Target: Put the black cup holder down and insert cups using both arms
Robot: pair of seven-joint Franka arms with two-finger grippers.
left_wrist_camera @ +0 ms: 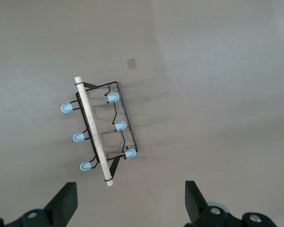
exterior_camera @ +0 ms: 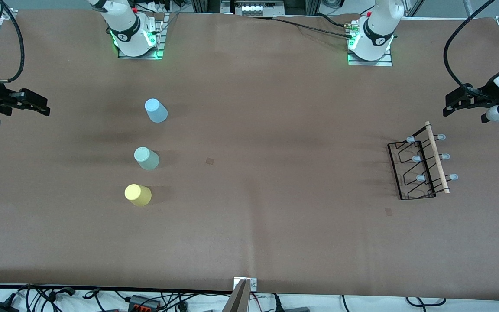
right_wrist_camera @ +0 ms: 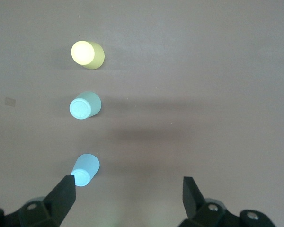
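Even bright overhead light, soft faint shadows, sharp focus, no glare

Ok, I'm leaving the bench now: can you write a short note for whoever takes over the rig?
Left gripper: open, empty, up at its end of the table by the black cup holder.
Right gripper: open, empty, at the other end.
Cups stand in a row: light blue cup, grey-green cup, yellow cup nearest the front camera.
Done: nothing.
Left: place holder, insert all three.
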